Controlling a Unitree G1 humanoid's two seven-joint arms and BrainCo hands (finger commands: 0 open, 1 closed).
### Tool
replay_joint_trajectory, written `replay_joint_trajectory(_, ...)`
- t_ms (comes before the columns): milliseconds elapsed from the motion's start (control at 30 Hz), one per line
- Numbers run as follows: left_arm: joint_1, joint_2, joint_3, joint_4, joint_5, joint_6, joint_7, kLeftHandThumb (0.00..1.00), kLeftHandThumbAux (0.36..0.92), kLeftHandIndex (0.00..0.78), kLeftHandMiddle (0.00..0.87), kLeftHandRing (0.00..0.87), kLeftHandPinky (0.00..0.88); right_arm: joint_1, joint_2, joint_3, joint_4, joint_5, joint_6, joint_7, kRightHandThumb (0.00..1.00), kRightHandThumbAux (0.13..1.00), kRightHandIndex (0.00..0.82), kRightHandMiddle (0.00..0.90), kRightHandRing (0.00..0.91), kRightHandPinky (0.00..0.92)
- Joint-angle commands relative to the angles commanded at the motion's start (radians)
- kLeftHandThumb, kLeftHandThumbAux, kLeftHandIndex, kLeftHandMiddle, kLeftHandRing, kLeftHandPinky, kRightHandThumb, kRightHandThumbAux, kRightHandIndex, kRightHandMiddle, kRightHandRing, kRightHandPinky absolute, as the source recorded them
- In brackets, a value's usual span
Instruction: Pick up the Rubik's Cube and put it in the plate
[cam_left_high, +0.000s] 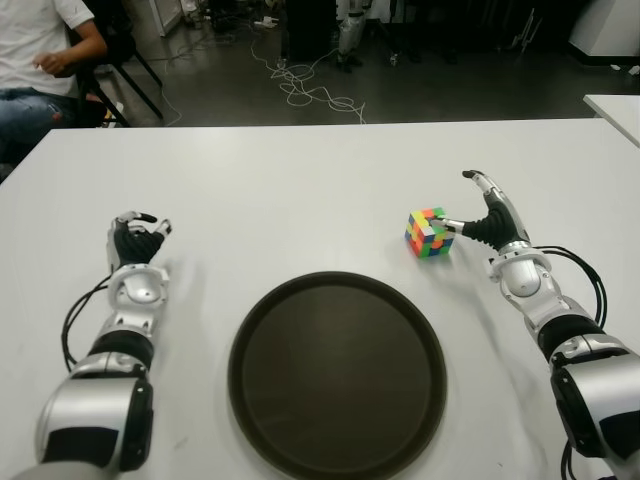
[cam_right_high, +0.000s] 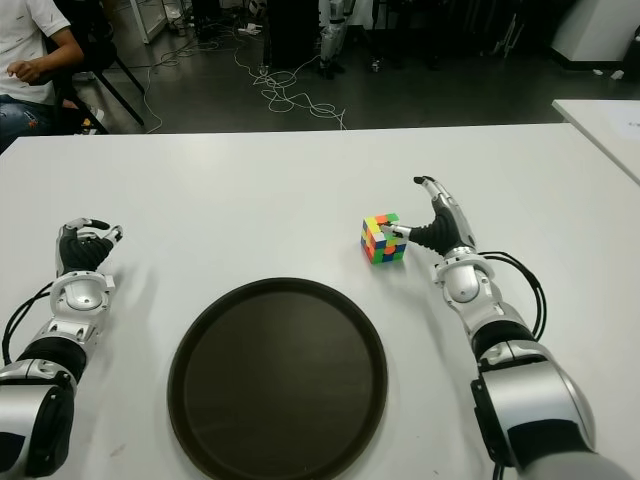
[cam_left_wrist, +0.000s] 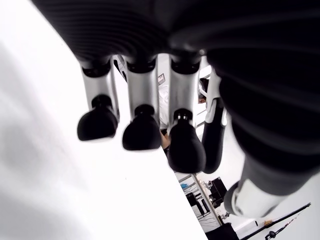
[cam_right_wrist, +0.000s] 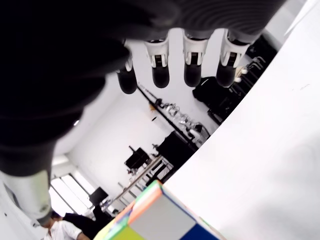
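Reaching across the white worktop (cam_left_high: 300, 190), the right hand (cam_left_high: 485, 215) sits just beside the Rubik's Cube (cam_left_high: 429, 233), thumb at the cube's right face and fingers (cam_right_wrist: 161, 75) spread wide, gripping nothing. The cube stands on the worktop beyond the right rim of the dark round plate (cam_left_high: 337, 375). The left hand (cam_left_high: 135, 240), fingers loosely curled and holding nothing, shows left of the plate.

I can't find any words, numbers, labels or signs to read here, not on the counter (cam_left_high: 300, 190) and not anywhere else in the room.
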Motion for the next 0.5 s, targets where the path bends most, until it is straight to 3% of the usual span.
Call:
replay_joint_trajectory(100,-0.002,-0.002,0.004,0.002,-0.004,0.002,-0.002,0.713,0.7,0.442,0.808,0.809,0.796,-0.005,-0.004,0.015,-0.009,-0.014,-0.003,-0.005,0.0,0.657,0.0,0.0,0.019,0.143)
replay_joint_trajectory(300,-0.003,-0.001,0.004,0.002,-0.005,0.004,-0.006,0.712,0.701,0.442,0.809,0.81,0.8,-0.005,-0.01,0.042,-0.041,-0.042,-0.007,-0.021,0.0,0.607,0.0,0.0,0.003,0.05)
replay_joint_trajectory(500,-0.005,-0.001,0.001,0.001,-0.002,0.008,-0.011,0.713,0.701,0.442,0.81,0.813,0.804,-0.013,-0.017,0.076,-0.077,-0.08,0.012,-0.018,0.0,0.642,0.0,0.0,0.0,0.012)
